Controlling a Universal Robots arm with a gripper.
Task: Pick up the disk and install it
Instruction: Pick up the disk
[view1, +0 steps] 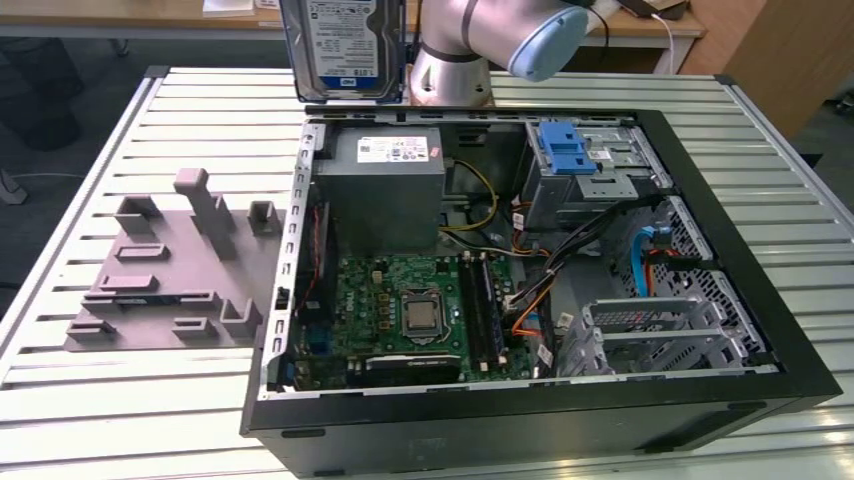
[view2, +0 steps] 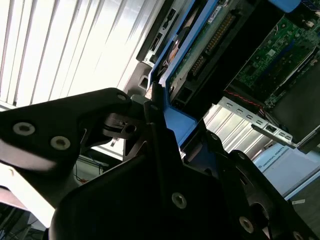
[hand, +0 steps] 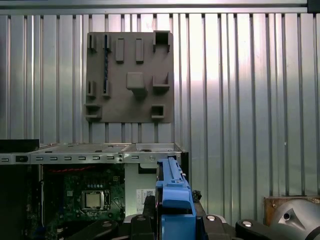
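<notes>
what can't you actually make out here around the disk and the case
1. Exterior view: top of the disk and the grip on it, cut off by the upper edge.
2. Second wrist view: the disk's near end, covered by the end effector's black body.
3. First wrist view: much of the computer case, cut off by the lower edge.

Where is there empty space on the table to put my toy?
Bare table slats lie between the grey fixture plate and the near edge, at the exterior view's left, and beyond the plate. A strip runs beside the computer case at the exterior view's right. Inside the case is crowded with cables and a circuit board.
</notes>
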